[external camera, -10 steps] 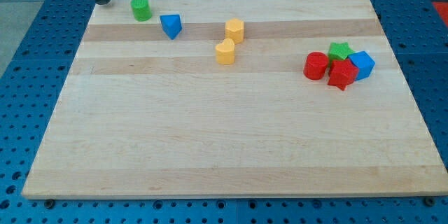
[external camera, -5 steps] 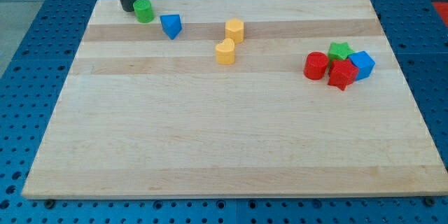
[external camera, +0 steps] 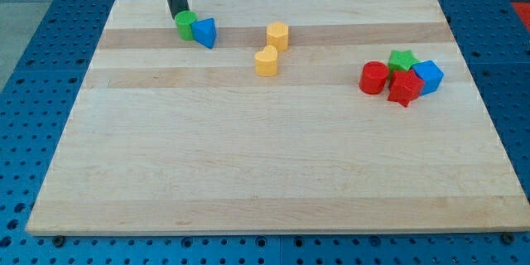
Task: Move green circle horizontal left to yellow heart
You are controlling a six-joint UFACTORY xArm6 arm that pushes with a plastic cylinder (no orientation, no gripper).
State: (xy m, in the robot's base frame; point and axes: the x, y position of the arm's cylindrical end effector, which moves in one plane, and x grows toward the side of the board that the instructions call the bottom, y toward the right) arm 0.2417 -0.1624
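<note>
Looking at your board's top-left corner, my tip [external camera: 179, 13] (no jaws, just a rod) touches the green circle [external camera: 185, 26], jammed against the blue block [external camera: 204, 31], with the yellow heart [external camera: 266, 61] well right.

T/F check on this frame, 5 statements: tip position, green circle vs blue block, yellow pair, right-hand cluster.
1. My tip sits at the upper-left edge of the green circle. True.
2. The green circle stands well apart from the blue block. False: the two are pressed together.
3. The green circle is already level with the yellow heart. False: it lies nearer the view's top.
4. The yellow hexagon-like block sits up-right of the yellow heart. True.
5. The green star stands alone. False: it is clustered with the red cylinder, red star and blue cube.
</note>
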